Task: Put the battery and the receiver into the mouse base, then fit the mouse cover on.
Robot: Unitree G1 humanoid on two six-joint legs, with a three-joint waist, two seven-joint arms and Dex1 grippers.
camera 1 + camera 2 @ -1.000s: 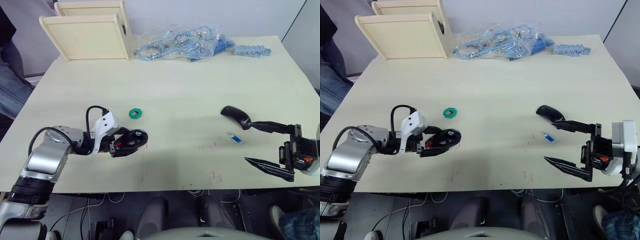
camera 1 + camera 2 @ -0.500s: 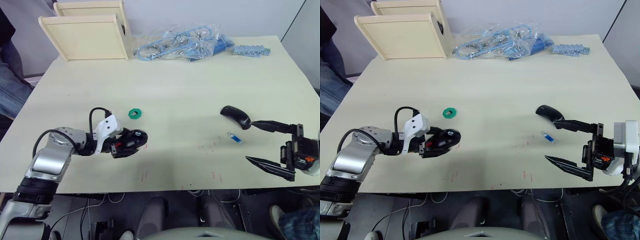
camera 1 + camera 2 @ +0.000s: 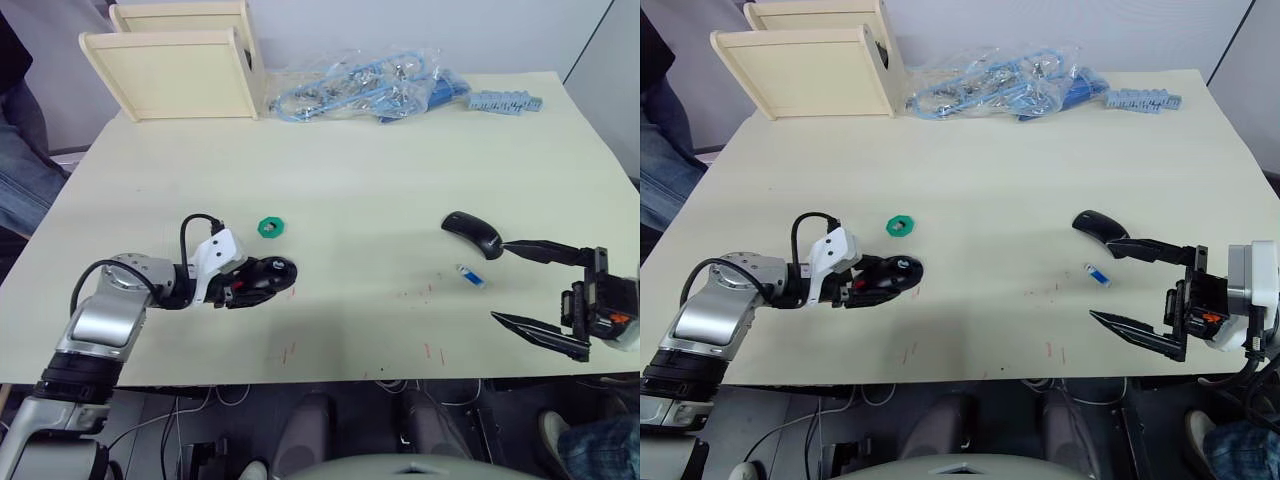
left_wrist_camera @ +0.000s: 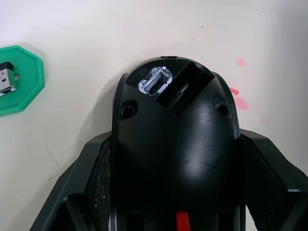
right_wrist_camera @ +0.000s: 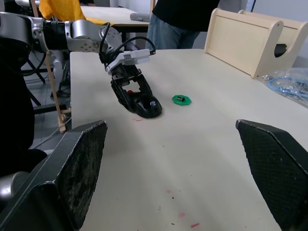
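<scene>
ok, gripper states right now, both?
Left gripper: shut on the mouse base.
Right gripper: open, holding nothing, near the mouse cover and battery.

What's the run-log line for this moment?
left hand: shut on mouse base | right hand: open | battery, mouse cover: on table

head pair: overhead, shared table (image 3: 360,190) | wrists: low, probably close

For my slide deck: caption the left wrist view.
Left gripper shut on the mouse base, green octagonal holder beside it.
</scene>
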